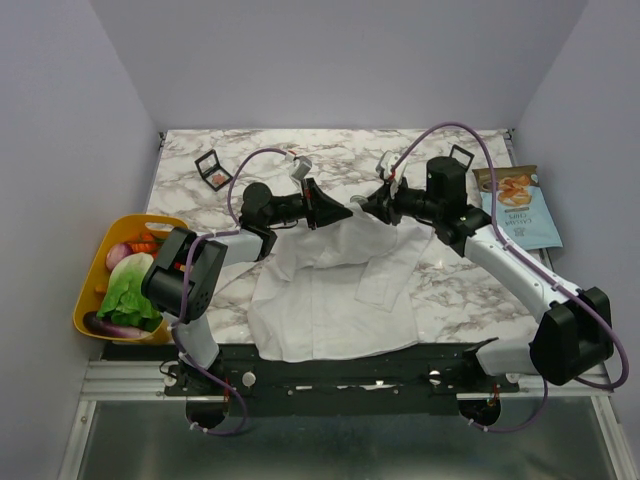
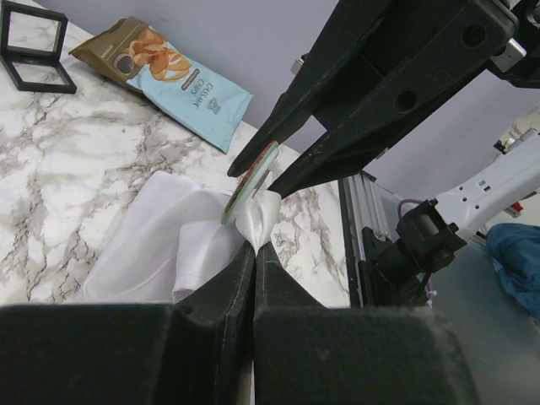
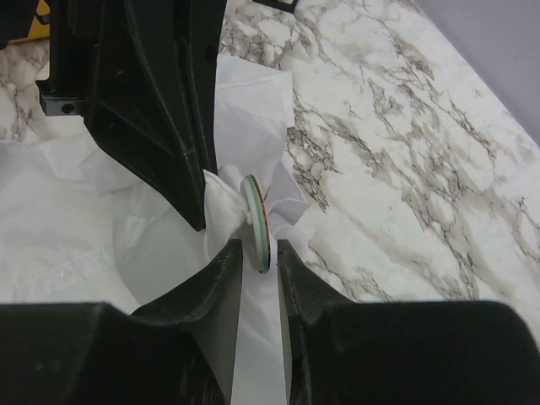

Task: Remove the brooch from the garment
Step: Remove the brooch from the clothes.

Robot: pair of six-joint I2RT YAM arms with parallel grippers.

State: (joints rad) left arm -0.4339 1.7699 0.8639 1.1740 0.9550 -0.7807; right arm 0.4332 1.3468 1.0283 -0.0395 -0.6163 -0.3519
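The left hand [image 2: 255, 250] is pinching a lifted fold of the white garment [image 1: 330, 290], its fingers closed tight on the cloth. The right hand [image 3: 259, 251] is closing on the brooch [image 3: 256, 211] edge-on, just beside the left hand's tips. Its fingers are nearly together, the little disc between them. The rest of the garment is lying spread over the marble tabletop [image 1: 460, 290].

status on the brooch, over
Left gripper shut on garment right beside brooch. Right gripper closing on brooch, edge-on between its fingers. Brooch not yet off garment. Nothing else between the two grippers.
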